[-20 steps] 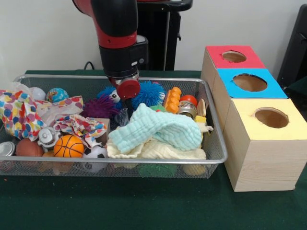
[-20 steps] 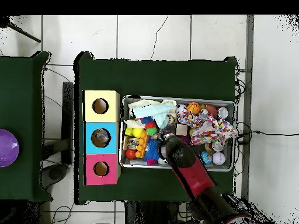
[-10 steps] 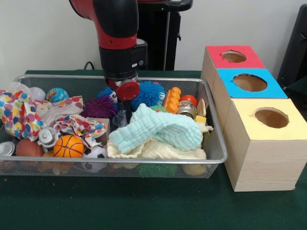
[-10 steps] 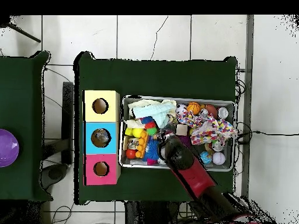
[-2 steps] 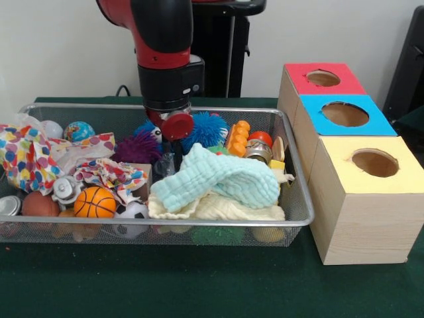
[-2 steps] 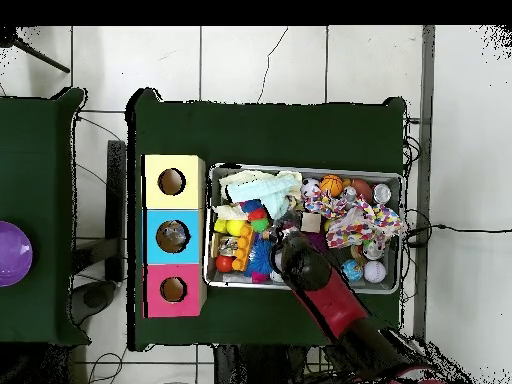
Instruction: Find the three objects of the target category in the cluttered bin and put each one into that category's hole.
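Note:
My gripper hangs from the red and black arm and is sunk into the clutter of the wire bin. It sits between the purple spiky ball and the mint towel, which hide its tip. Just behind it lies a blue spiky ball. An orange basketball, a small globe ball and a red ball also lie in the bin. From overhead the arm covers the gripper over the bin.
Three wooden boxes stand to the right of the bin, each with a round hole in its top: red, blue, yellow. A polka-dot cloth, a cream cloth and a metal tin crowd the bin.
The wrist has sunk slightly lower into the bin and barely shifted sideways. The things in the bin lie as before.

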Available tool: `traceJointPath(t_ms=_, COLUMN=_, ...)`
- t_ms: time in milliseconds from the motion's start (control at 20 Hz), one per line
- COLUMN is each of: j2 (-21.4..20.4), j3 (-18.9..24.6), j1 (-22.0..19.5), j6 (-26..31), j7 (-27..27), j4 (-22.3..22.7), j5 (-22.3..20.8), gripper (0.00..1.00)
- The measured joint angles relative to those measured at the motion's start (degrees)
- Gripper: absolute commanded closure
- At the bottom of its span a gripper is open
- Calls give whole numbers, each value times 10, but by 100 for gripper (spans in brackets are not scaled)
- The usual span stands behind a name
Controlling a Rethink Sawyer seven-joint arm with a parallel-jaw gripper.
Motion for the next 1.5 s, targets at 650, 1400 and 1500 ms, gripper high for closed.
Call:
traceJointPath(t_ms=650, j2=9, j3=-18, j1=25, j6=0, j7=0, j4=-11, j5=0, gripper=100)
traceJointPath(t_ms=1400, j2=-5, j3=-156, j1=143, j6=184, j7=0, j4=-78, j5=1, gripper=100)
traceJointPath(t_ms=1500, j2=-9, j3=-174, j1=155, j6=228, j7=0, j4=-87, j5=-3, gripper=100)
